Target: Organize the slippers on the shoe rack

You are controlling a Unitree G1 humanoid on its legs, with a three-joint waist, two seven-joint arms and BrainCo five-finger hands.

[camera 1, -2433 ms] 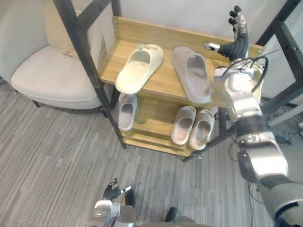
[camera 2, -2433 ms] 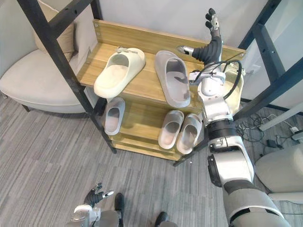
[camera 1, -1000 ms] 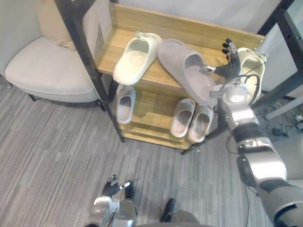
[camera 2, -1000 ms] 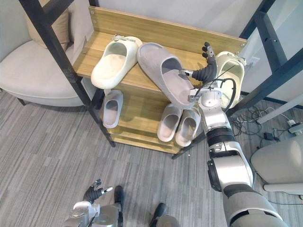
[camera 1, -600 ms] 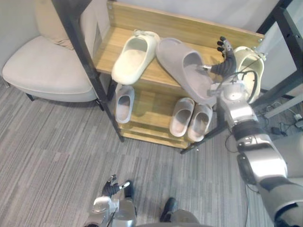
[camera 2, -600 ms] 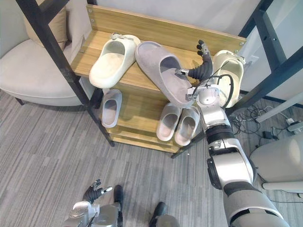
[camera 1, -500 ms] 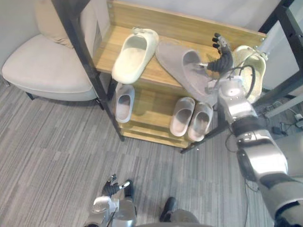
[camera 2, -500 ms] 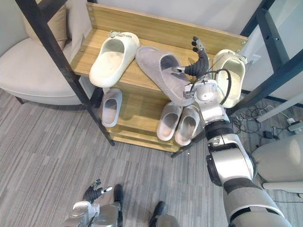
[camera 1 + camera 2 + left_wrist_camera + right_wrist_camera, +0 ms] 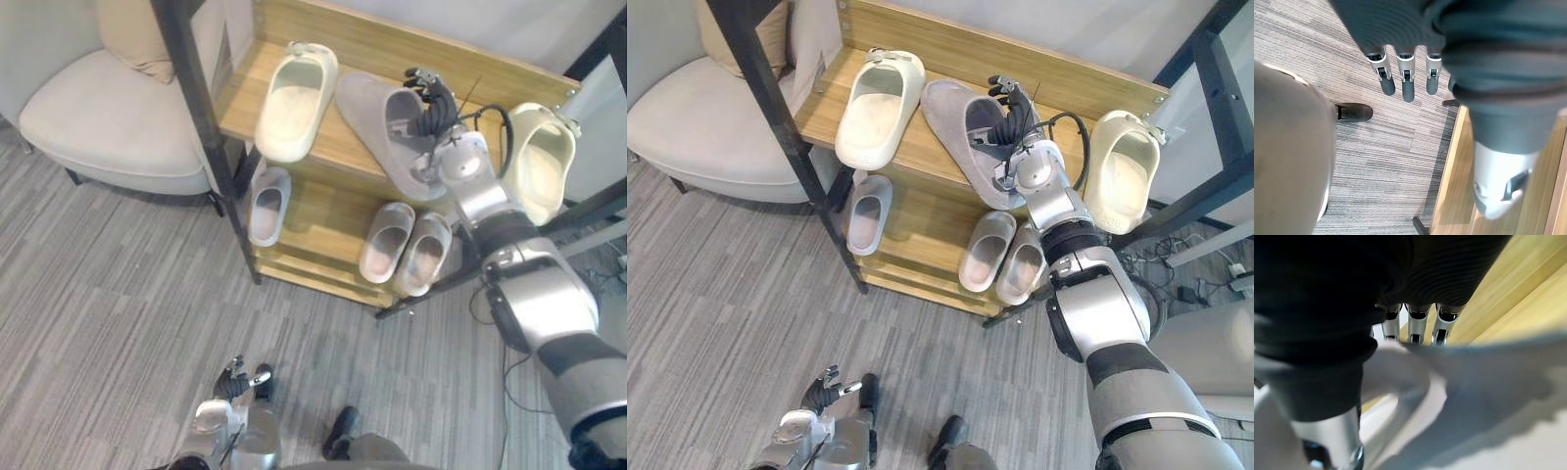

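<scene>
**Robot's right hand closes on a grey slipper on the top shelf of a shoe rack**

Seen from above, a wooden shoe rack (image 9: 1078, 83) with a black metal frame stands on grey striped carpet (image 9: 725, 323). A pale armchair (image 9: 696, 117) sits just beside the rack on its left.

Three slippers are on the top shelf. A cream slipper (image 9: 877, 98) lies at the left. A large grey slipper (image 9: 955, 127) lies at an angle in the middle, with its near end reaching the shelf's front edge. A second cream slipper (image 9: 1122, 171) sits at the right end, and it is unclear whether it lies flat or tilted.

The right hand (image 9: 1012, 116) reaches over the grey slipper. Its dark-tipped fingers are still mostly open at the slipper's side rim, about to grasp it.

The lower shelf holds a small grey slipper (image 9: 865, 213) at the left. At the right is a pale pair (image 9: 985, 250), set side by side and touching.

The left hand (image 9: 1406, 81) hangs low over the carpet, well apart from the rack. Its fingers are straight and relaxed and hold nothing.
</scene>
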